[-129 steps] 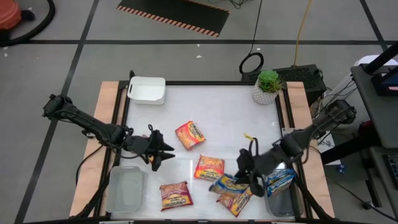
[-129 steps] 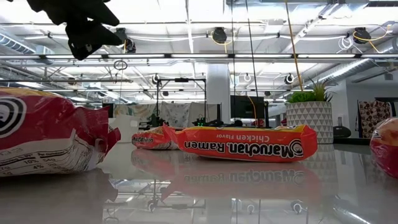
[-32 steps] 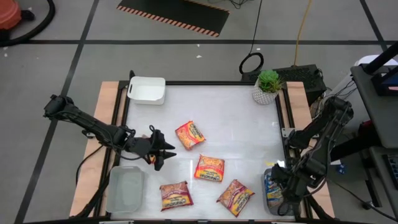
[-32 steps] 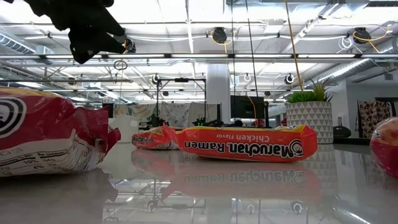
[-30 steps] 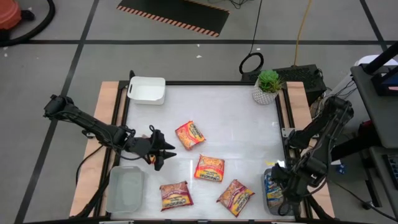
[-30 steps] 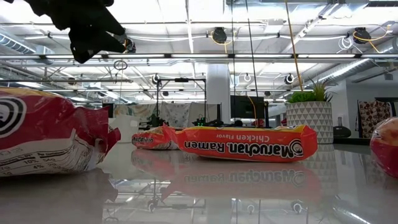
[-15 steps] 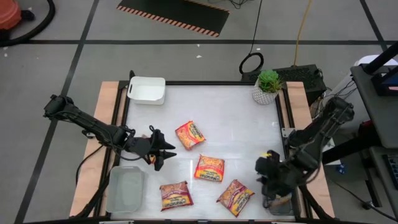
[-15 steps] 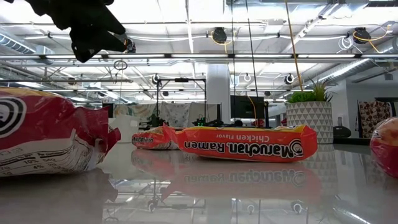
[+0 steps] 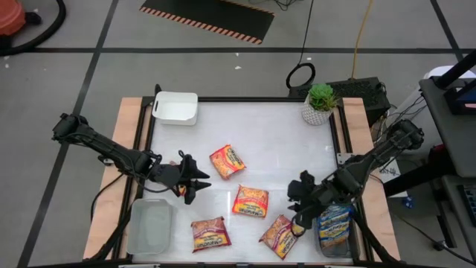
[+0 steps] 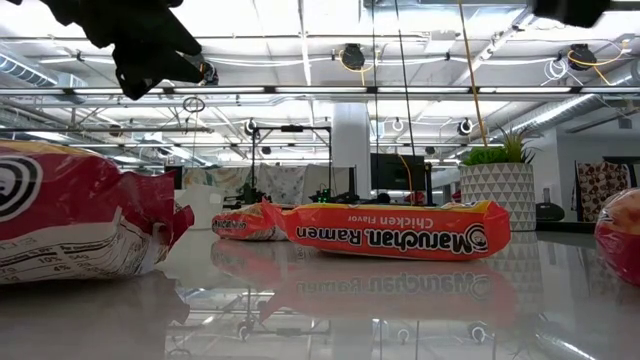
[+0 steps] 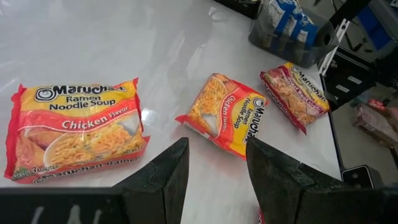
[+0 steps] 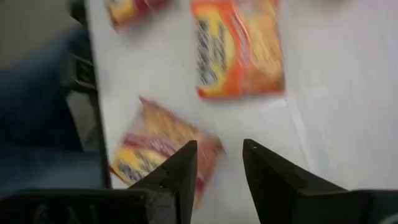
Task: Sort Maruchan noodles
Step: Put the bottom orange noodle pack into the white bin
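Note:
Four Maruchan packets lie flat on the white table: an orange-red one (image 9: 227, 161), an orange one (image 9: 251, 200), a dark red one (image 9: 210, 233) and a red one (image 9: 281, 235). Blue-wrapped packets (image 9: 335, 222) sit in the clear bin at the table's near right corner. My right gripper (image 9: 296, 202) hovers open and empty over the table, just to the far side of the red packet (image 12: 165, 149). My left gripper (image 9: 197, 184) waits open and empty left of the packets, with the chicken-flavour packet (image 11: 78, 137) in front of its fingers.
A clear bin (image 9: 151, 227) stands at the near left corner and a white bin (image 9: 175, 108) at the far left corner. A potted plant (image 9: 320, 103) stands at the far right corner. Bare tabletop stretches across the far half (image 9: 268, 126).
My right gripper has come away from above the clear bin at the near right corner. It has swung toward the table's left and a little toward the far edge, out over the packets. The left arm and all packets on the table have stayed still.

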Robot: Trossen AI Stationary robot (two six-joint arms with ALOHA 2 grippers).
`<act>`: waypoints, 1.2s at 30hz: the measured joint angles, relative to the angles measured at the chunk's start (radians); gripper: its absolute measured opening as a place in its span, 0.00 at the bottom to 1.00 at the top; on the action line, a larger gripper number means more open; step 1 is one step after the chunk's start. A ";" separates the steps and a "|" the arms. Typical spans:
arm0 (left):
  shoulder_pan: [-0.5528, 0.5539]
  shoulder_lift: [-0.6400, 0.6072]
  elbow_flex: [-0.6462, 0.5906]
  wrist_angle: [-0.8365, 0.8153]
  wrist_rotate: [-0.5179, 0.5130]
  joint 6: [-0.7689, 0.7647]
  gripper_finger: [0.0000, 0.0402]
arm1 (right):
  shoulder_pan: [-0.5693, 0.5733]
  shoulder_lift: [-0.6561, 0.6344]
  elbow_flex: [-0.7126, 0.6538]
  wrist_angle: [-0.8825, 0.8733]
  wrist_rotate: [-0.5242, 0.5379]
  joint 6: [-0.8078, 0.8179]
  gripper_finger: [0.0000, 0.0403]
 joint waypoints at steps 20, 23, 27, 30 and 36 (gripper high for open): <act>0.000 0.000 0.000 -0.001 0.000 0.015 0.41 | -0.164 0.000 -0.057 0.265 0.000 -0.310 0.32; 0.000 0.000 0.000 -0.002 0.000 0.015 0.41 | -0.167 0.000 -0.125 0.356 -0.007 -0.354 0.33; 0.000 0.000 0.000 -0.002 0.000 0.017 0.41 | -0.196 0.000 -0.187 0.384 -0.082 -0.339 0.35; 0.002 0.000 0.000 -0.002 -0.001 0.025 0.41 | -0.210 0.000 -0.226 0.388 -0.114 -0.304 0.35; 0.015 0.000 0.000 -0.001 -0.007 0.033 0.41 | -0.248 0.000 -0.312 0.455 -0.147 -0.268 0.35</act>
